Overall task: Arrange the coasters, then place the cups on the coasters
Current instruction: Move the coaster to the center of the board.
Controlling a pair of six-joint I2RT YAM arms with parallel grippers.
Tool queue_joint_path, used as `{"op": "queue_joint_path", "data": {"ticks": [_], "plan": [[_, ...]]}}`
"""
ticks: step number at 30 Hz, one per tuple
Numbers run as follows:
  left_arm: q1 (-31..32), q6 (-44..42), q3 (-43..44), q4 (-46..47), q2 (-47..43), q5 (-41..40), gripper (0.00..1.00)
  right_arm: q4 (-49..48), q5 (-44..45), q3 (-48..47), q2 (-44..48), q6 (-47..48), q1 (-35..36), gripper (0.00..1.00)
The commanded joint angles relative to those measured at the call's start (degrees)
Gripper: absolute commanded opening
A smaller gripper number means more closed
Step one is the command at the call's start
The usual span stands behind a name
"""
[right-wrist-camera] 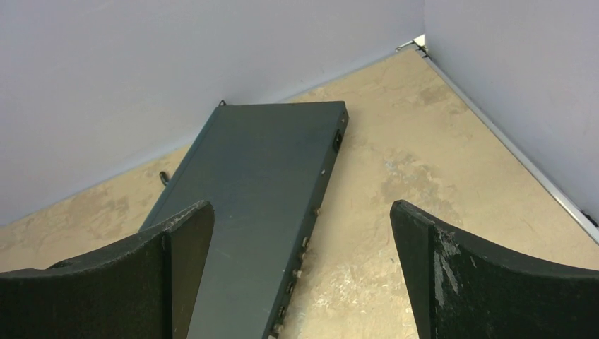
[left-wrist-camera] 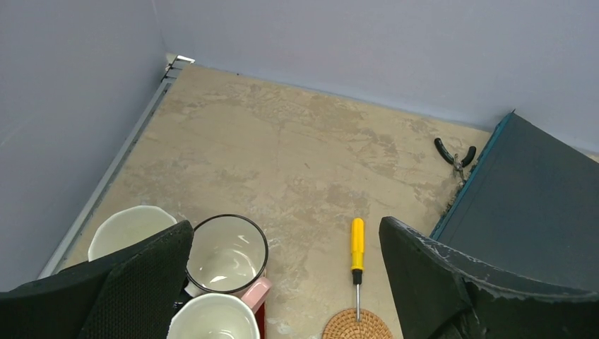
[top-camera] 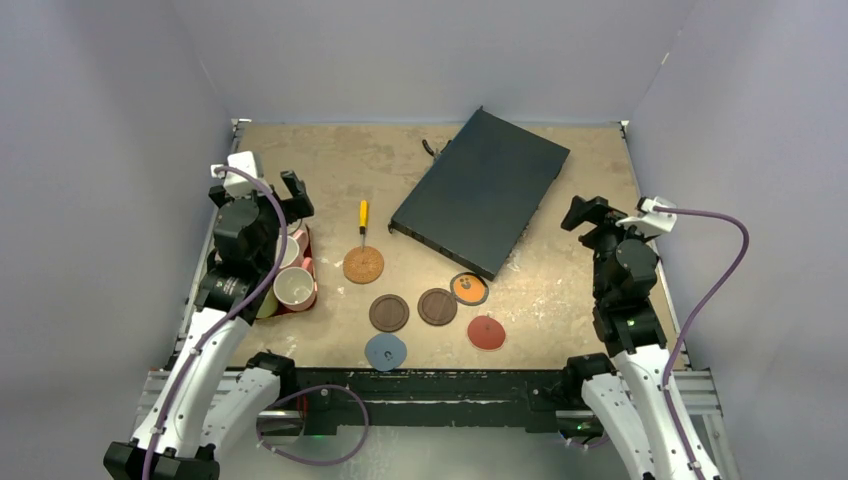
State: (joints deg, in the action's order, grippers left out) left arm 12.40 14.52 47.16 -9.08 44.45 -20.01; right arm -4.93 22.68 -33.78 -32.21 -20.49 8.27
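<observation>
Over the table's left edge, the left gripper point(top-camera: 257, 192) hovers above the clustered cups point(top-camera: 294, 288), jaws wide and empty. The right gripper point(top-camera: 610, 225) hangs equally open at right. Six coasters point(top-camera: 437, 306) lie scattered mid-table, apart from the cups. Left wrist view: three cream-lined cups sit below the spread jaws, near the cork coaster point(left-wrist-camera: 357, 327). Right wrist view: parted jaws frame a dark flat case point(right-wrist-camera: 261, 183).
</observation>
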Motion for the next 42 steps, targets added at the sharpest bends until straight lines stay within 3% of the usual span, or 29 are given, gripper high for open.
{"op": "queue_joint_path", "data": {"ticks": [1, 6, 12, 19, 26, 37, 42], "plan": [[0.0, 2.4, 2.7, 0.1, 1.0, -1.9, 0.99, -1.2, -3.2, -2.6, -0.4, -0.5, 0.3, 0.98], [0.1, 2.1, 2.9, -1.1, 2.3, -2.8, 0.99, 0.6, -8.0, -6.1, -4.8, 3.2, 0.4, 0.98], [0.1, 2.1, 6.0, 1.5, 4.0, 5.5, 0.98, 10.2, -15.3, -12.9, -16.4, 3.1, 1.5, 0.98], [0.1, 1.9, 21.0, -2.7, 15.5, 9.9, 0.98, 17.4, -9.3, -14.6, -24.1, -3.2, 16.0, 0.98], [-1.2, 1.2, 8.1, 4.9, 14.2, 9.0, 0.99, 24.1, -7.3, -13.7, -30.4, -10.5, 26.7, 0.98], [-0.4, 0.6, 8.6, 4.7, 16.9, 16.5, 0.99, 25.5, -15.3, -5.5, -29.9, -19.4, 34.5, 0.98], [-0.1, 1.1, 8.1, 4.6, 16.1, 13.3, 0.99, 27.3, -12.7, -4.1, -32.5, -24.5, 40.9, 0.98]]}}
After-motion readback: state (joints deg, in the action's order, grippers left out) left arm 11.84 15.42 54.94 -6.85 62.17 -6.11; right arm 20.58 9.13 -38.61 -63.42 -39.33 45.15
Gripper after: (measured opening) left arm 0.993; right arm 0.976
